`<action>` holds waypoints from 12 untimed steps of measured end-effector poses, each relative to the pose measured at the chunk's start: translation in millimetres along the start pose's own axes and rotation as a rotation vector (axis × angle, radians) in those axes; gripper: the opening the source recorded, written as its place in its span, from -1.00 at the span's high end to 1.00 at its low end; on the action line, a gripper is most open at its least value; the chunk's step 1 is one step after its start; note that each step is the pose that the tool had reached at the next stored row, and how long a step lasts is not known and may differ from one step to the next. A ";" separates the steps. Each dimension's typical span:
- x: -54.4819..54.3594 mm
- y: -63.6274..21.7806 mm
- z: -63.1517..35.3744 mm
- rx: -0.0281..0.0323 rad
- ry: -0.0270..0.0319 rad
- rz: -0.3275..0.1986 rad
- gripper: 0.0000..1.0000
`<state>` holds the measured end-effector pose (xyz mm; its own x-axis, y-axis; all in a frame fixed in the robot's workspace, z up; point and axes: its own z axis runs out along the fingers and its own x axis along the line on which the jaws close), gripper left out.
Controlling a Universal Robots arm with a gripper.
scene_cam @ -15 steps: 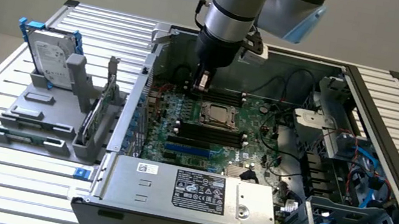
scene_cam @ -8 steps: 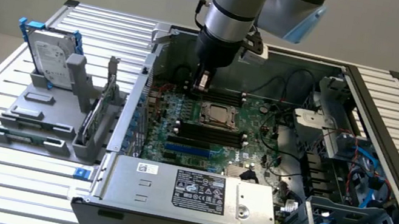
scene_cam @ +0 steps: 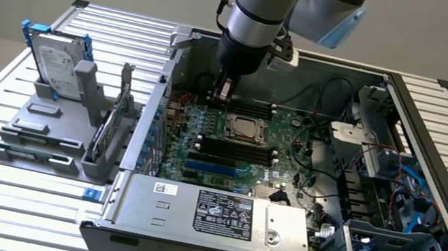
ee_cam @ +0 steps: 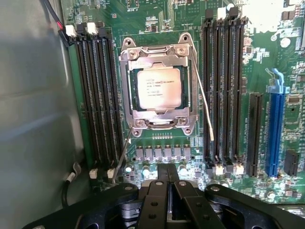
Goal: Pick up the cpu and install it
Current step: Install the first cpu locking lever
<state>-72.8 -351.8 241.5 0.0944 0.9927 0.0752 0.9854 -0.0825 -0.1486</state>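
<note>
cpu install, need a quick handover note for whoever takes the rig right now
Gripper: shut, nothing between its fingers, hanging low over the motherboard near the socket.
Cpu: lying flat inside the socket, metal frame down around it.
Done: cpu is placed in the socket.
Left: the two thin levers stand loose, apparently not latched.
</note>
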 end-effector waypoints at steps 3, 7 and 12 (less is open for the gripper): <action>-0.1 -0.8 0.1 0.0005 0.0274 0.020 0.79; -0.1 -1.5 0.2 -0.0001 0.0539 0.052 0.79; -0.2 -2.0 0.2 0.0010 0.0660 0.103 0.79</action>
<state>-74.8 -351.8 241.6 0.2039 0.9711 0.1243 0.9700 -0.1832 -0.1599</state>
